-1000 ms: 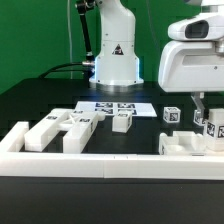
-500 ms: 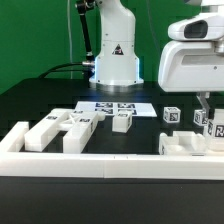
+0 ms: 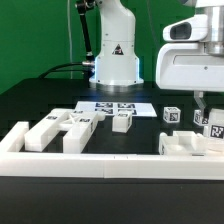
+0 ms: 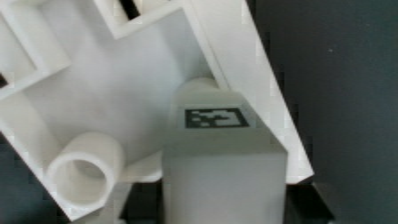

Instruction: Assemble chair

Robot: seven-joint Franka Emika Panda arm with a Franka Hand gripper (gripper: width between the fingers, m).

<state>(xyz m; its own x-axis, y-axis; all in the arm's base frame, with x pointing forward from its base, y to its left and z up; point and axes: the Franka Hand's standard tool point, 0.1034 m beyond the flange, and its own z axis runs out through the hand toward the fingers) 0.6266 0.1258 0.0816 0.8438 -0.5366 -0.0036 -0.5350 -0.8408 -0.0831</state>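
Chair parts (image 3: 62, 128): white, blocky, tagged; loose cluster lower left, more lower right. Gripper (image 3: 207, 118) at right edge, clamped on one tagged block (image 4: 217, 150). Marker board (image 3: 112, 105) centre, border rail (image 3: 110, 165) in front

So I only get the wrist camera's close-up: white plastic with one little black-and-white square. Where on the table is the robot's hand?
Observer: At the exterior view's right edge of the table, where the gripper is closed on a tagged piece.
Operator: Are there other pieces?
Observer: Yes, several loose white pieces lie toward the exterior view's left, apart from the gripper.
Operator: And in between?
Observer: A flat marker board lies mid-table, with a small block on its near side.
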